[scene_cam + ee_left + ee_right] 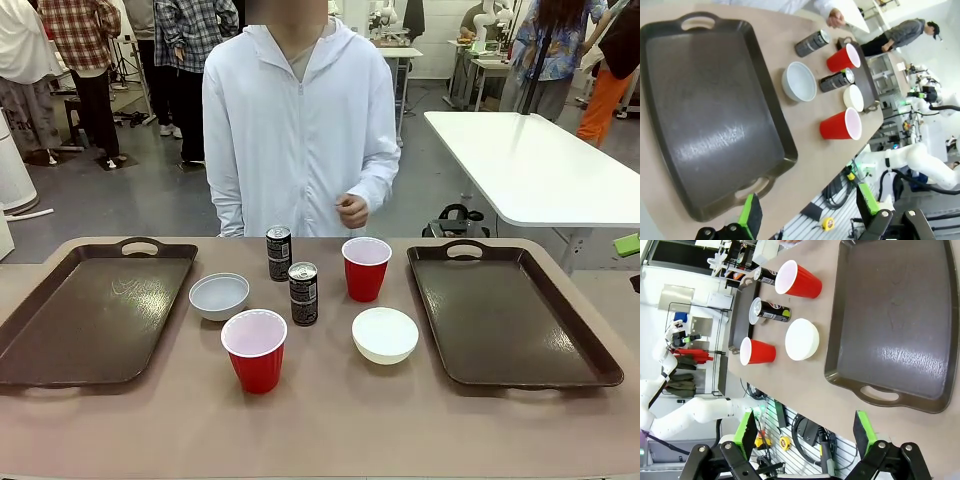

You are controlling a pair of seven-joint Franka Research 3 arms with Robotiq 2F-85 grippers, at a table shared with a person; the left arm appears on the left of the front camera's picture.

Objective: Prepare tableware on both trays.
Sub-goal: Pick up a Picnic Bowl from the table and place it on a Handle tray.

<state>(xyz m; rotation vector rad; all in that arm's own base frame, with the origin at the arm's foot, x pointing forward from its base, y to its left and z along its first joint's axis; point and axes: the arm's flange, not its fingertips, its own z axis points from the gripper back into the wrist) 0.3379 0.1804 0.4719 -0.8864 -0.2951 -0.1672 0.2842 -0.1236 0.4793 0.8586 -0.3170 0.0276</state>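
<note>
Nothing loaded yet, your left hand (809, 205) and right hand (804, 429) spread empty, so next grab the near red plastic cup (254, 348) for the left dark brown rectangular plastic tray (90, 310).

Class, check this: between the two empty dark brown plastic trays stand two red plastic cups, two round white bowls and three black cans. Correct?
Not three: the front view shows two slim black drink cans, one behind the other. The rest stands.

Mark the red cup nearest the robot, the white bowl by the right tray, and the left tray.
Nearest red cup (254, 340): front view, white inside.
White bowl (385, 333): front view, middle of its hollow.
Left tray (100, 310): front view, bare floor.
</note>
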